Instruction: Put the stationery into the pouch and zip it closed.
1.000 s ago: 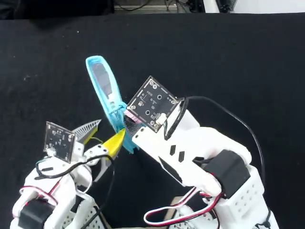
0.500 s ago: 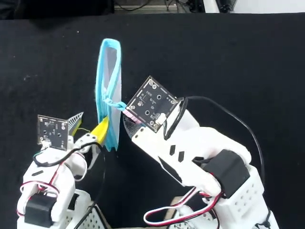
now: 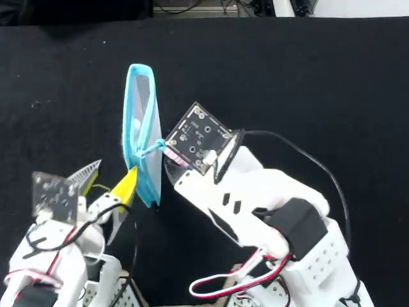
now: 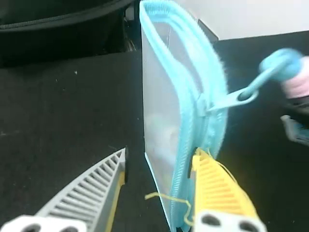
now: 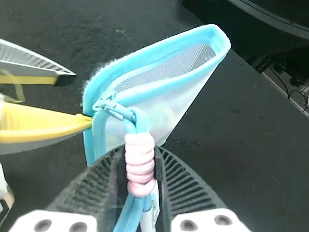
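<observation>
The pouch (image 3: 142, 121), translucent with a light blue zip edge, hangs upright in the air above the black table. Its mouth gapes from the slider (image 5: 103, 103) to the far end. My right gripper (image 5: 140, 152) is shut on the zipper pull (image 5: 140, 159), a blue cord with a pink beaded charm; in the high view the right gripper (image 3: 167, 150) sits under its camera board. My left gripper (image 4: 159, 157) is open around the pouch's (image 4: 166, 121) near end, its yellow finger (image 4: 217, 188) touching the blue edge and its grey finger (image 4: 91, 188) apart. What lies inside is blurred.
Black cloth (image 3: 307, 96) covers the table, with free room to the left, right and beyond the pouch. Dark gear and cables (image 3: 192, 7) lie along the far edge. The arms' white bases (image 3: 307, 256) crowd the near edge.
The pouch has swung from leaning left to nearly straight and its far end shifted a little. The left arm drew back toward the near left; the right gripper kept its hold on the pull.
</observation>
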`<state>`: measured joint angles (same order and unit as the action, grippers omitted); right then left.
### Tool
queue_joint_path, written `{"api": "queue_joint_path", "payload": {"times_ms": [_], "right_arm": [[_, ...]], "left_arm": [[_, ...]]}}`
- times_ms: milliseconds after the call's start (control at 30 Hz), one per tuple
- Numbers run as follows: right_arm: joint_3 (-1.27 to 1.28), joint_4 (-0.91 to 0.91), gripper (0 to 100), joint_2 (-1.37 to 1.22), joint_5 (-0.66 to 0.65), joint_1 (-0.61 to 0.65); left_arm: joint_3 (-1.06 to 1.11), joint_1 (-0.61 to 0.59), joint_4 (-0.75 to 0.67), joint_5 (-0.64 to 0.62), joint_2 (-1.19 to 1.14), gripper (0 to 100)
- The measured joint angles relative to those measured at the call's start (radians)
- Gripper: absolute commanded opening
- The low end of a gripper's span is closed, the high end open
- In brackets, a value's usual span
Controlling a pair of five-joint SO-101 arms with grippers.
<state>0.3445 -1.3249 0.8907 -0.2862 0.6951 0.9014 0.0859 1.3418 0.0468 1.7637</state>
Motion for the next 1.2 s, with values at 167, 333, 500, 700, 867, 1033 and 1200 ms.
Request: {"api": "queue_joint_path", "payload": {"times_ms": [167,333,500,700,867,1033,1200], "right_arm": [[0.015,0.038,1.2,0.000,0.000,0.000],[0.015,0.041,1.2,0.000,0.000,0.000],[0.015,0.041,1.2,0.000,0.000,0.000],[0.015,0.025,1.2,0.000,0.000,0.000],[0.015,0.025,1.2,0.000,0.002,0.000],[0.015,0.025,1.2,0.000,0.000,0.000],[0.015,0.025,1.2,0.000,0.000,0.000]], "left_arm": [[-0.052,0.029,0.074,-0.002,0.002,22],[-0.054,0.204,0.129,-0.002,0.002,22],[-0.011,0.236,0.049,0.000,0.002,22],[0.147,0.112,-0.187,0.005,0.002,22],[0.227,0.098,-0.331,0.005,0.002,14],[0.253,0.098,-0.394,0.005,0.002,16],[0.255,0.098,-0.405,0.005,0.002,21]]}}
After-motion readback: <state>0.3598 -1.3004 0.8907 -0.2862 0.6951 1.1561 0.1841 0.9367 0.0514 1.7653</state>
